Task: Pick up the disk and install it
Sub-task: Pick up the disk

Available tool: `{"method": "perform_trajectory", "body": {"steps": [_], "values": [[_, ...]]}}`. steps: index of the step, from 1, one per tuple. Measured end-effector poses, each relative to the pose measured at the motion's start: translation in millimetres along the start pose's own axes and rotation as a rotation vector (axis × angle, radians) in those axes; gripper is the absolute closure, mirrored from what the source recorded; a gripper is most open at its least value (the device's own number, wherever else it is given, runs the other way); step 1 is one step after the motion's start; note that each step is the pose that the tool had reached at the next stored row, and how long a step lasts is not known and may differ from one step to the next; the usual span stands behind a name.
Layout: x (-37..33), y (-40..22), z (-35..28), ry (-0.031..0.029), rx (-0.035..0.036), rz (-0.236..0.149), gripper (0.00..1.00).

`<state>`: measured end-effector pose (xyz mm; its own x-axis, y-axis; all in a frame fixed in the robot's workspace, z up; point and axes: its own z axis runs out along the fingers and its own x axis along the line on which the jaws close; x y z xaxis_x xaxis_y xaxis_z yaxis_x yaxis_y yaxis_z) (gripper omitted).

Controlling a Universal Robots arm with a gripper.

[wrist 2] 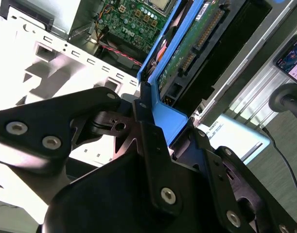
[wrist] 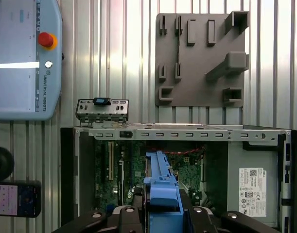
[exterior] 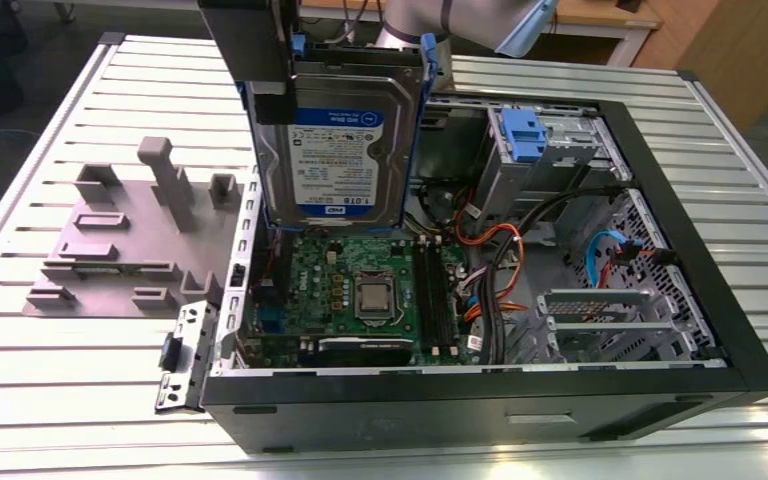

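The disk [exterior: 335, 150], a silver drive with a white-and-blue label and blue rails, hangs upright over the motherboard end of the open computer case [exterior: 491, 392]. My gripper [exterior: 337, 62] is shut on its upper end, one black finger [exterior: 261, 70] lying along the rail on the exterior view's left. In the second wrist view the gripper [wrist 2: 175, 133] clamps the blue rail, and the green motherboard shows past it. In the first wrist view the disk's blue rail [wrist: 163, 187] points down into the case from the gripper [wrist: 163, 218].
A drive bay with a blue latch [exterior: 524, 135] sits at the case's far end, beside orange and blue cables [exterior: 584, 250]. A grey fixture plate [exterior: 117, 250] lies on the slatted table at the exterior view's left. A teach pendant [wrist: 22, 58] and a phone [wrist: 14, 199] lie beside the case.
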<state>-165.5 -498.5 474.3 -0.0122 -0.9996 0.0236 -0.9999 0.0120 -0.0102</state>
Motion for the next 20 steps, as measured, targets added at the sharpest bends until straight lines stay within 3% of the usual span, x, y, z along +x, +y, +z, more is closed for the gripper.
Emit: {"method": "perform_trajectory", "body": {"steps": [6,14,20], "values": [[-0.5,-2.1,0.0,0.0001,0.0,0.0,0.64],[-1.5,-15.0,0.2,0.0,0.0,0.0,0.64],[-5.4,-18.4,0.2,0.0,0.0,0.0,0.64]]}}
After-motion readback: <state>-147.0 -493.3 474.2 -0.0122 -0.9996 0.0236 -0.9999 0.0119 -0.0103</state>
